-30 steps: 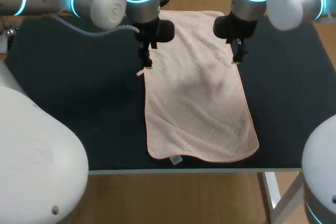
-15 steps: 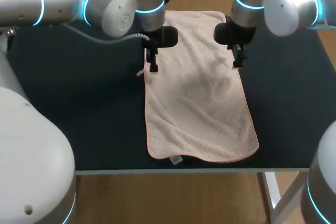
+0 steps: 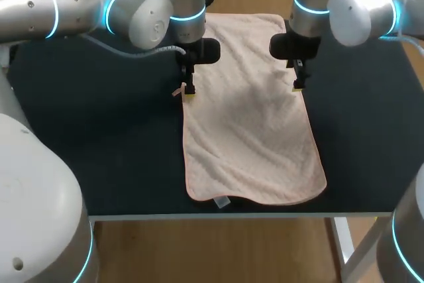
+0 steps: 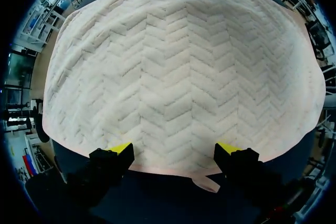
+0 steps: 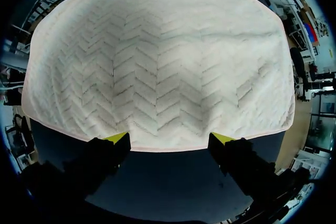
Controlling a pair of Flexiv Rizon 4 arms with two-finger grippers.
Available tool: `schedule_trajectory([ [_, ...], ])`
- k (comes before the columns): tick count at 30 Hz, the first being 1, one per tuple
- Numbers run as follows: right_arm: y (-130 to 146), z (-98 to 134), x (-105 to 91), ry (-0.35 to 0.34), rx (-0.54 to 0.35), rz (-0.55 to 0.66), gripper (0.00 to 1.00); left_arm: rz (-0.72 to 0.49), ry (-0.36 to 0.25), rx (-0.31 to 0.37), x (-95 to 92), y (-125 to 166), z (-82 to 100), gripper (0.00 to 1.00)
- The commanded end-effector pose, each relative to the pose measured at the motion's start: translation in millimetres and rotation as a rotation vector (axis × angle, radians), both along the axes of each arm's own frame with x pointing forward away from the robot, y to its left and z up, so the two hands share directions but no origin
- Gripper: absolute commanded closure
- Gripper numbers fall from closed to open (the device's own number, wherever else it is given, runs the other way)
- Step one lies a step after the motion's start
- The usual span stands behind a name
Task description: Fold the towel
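A pale pink towel lies spread flat on the dark table, running from the upper centre of the frame to the lower centre. The left gripper points down at the towel's left edge in the upper centre. The right gripper points down at the right edge, roughly level with it. A small tag sits at the towel's lower edge.

Silver-grey arms, glowing cyan rings, grey cable
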State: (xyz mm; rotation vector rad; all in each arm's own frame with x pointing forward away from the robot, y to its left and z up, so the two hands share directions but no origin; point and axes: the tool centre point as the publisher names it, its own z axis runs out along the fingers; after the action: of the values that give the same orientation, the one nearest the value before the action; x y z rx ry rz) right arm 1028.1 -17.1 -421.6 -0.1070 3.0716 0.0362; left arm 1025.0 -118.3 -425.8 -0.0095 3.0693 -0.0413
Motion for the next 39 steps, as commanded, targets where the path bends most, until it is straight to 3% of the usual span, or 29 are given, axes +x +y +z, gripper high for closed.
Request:
schedule_trajectory([
  [1, 1.0, -6.1, 5.0, 0.014, -0.004, 0.001, 0.0, 0.001, 0.008, -0.006, 3.4, -2.8, -4.6, 0.0],
  [19, -4.1, -26.2, 6.0, 0.061, -0.007, -0.018, 0.0, -0.021, 0.037, 0.004, 2.8, -6.0, -19.1, 0.0],
  [20, -4.2, -26.3, 6.0, 0.062, -0.008, -0.018, 0.0, -0.021, 0.038, 0.005, 2.7, -5.9, -19.9, 0.2],
  [21, -4.2, -26.3, 5.9, 0.063, -0.008, -0.017, 0.0, -0.022, 0.039, 0.006, 2.5, -6.0, -20.5, 0.54],
  [22, -4.3, -26.2, 5.8, 0.063, -0.009, -0.017, 0.01, -0.022, 0.041, 0.007, 2.4, -5.9, -20.8, 0.65],
  [23, -4.5, -25.5, 5.3, 0.063, -0.01, -0.017, 0.54, -0.021, 0.041, 0.008, 2.3, -5.9, -20.8, 0.93],
  [24, -4.6, -25.0, 5.0, 0.062, -0.012, -0.017, 1.0, -0.021, 0.04, 0.007, 2.2, -5.9, -20.7, 1.0],
  [39, -12.1, -16.2, -3.9, 0.056, -0.028, -0.025, 1.0, -0.037, 0.014, -0.028, -5.1, -7.2, -14.1, 1.0],
])
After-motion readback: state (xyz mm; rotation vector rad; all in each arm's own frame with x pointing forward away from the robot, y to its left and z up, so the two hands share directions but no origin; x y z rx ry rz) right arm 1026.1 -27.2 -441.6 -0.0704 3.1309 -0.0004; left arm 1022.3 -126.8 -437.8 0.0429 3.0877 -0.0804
